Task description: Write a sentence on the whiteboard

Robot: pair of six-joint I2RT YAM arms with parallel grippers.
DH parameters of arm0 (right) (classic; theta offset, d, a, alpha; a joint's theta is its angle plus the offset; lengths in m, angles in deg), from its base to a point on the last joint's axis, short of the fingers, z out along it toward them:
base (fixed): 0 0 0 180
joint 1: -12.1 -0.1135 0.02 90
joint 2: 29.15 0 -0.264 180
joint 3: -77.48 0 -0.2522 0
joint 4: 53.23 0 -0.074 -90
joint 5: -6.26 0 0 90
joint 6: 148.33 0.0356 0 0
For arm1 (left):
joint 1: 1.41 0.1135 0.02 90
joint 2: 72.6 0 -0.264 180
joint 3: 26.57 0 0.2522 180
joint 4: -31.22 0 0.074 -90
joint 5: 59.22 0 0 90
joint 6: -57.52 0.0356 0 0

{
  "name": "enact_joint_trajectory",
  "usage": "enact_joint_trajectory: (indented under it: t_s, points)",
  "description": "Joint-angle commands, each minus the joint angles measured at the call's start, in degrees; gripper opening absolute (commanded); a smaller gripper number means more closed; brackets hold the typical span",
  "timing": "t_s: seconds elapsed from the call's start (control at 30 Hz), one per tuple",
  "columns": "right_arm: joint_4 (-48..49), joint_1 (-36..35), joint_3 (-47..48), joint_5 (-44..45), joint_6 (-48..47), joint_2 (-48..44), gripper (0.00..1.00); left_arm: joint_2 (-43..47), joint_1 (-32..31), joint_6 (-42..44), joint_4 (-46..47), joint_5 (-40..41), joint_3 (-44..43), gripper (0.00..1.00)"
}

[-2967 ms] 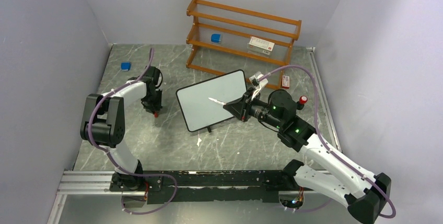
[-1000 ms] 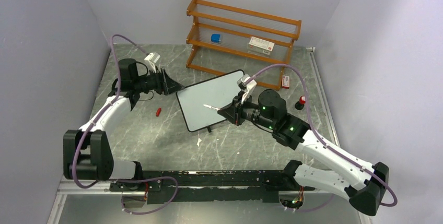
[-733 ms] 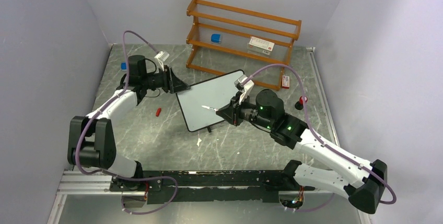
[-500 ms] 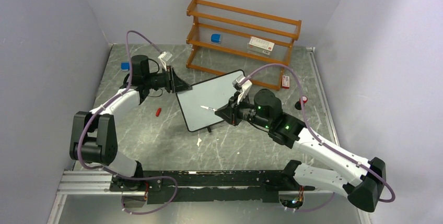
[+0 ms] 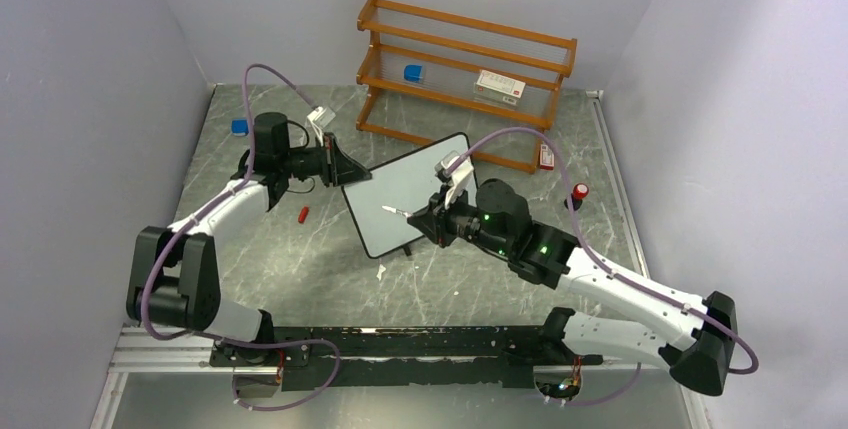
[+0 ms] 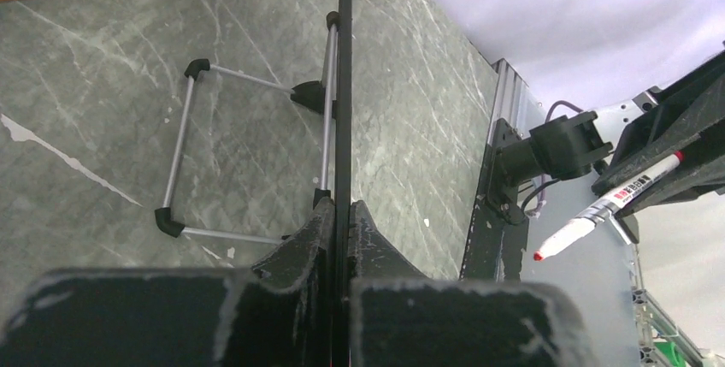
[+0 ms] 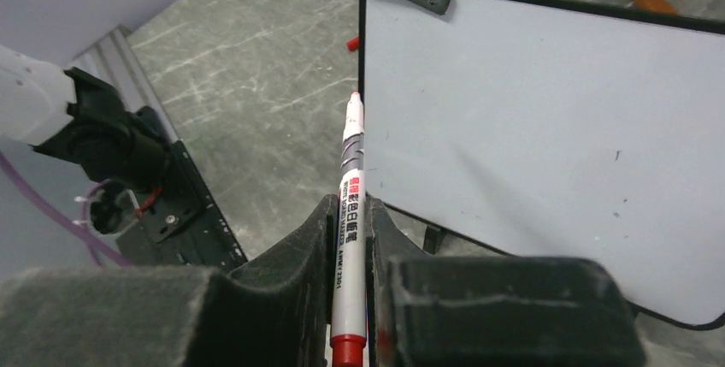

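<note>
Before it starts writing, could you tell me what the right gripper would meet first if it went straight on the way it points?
Probably the whiteboard: the marker held by the right gripper leads, aimed at the board's face near the edge that the left gripper pinches. Depth is unclear.

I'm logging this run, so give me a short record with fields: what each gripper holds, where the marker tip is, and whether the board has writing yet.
Left gripper: shut on the left edge of the small white black-framed whiteboard
Right gripper: shut on a white uncapped marker pen
Marker tip: red, near the board's left part, contact unclear
Writing: none visible
Table: small red cap lying left of the board
</note>
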Motion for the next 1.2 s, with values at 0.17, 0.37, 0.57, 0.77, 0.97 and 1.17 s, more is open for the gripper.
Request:
enact_joint_trajectory:
  t_s: [0.17, 0.37, 0.57, 0.77, 0.97, 1.17]
  points:
    - [-4.9, -13.3, 5.5, 25.3, -5.1, 2.0, 0.0, 6.2, -5.2, 1.5, -0.1, 7.3, 5.6, 0.05]
    - [-8.6, -20.3, 9.4, 37.9, -5.9, 7.4, 0.0, 10.2, -5.5, -3.0, 3.7, 12.0, 9.3, 0.05]
    - [-11.7, -22.8, 14.6, 41.6, -4.1, 13.4, 0.0, 10.6, -5.9, -2.2, 2.8, 12.5, 9.6, 0.05]
    - [-15.1, -23.0, 19.3, 41.1, -2.0, 18.9, 0.0, 9.9, -5.9, 3.2, -2.2, 13.5, 7.7, 0.05]
    - [-17.0, -22.9, 23.9, 40.6, -0.8, 24.2, 0.0, 9.7, -6.0, 4.3, -3.5, 14.0, 7.1, 0.05]
    - [-15.3, -22.8, 25.4, 41.3, -0.8, 26.3, 0.0, 10.3, -5.9, 5.3, -4.4, 14.0, 6.7, 0.05]
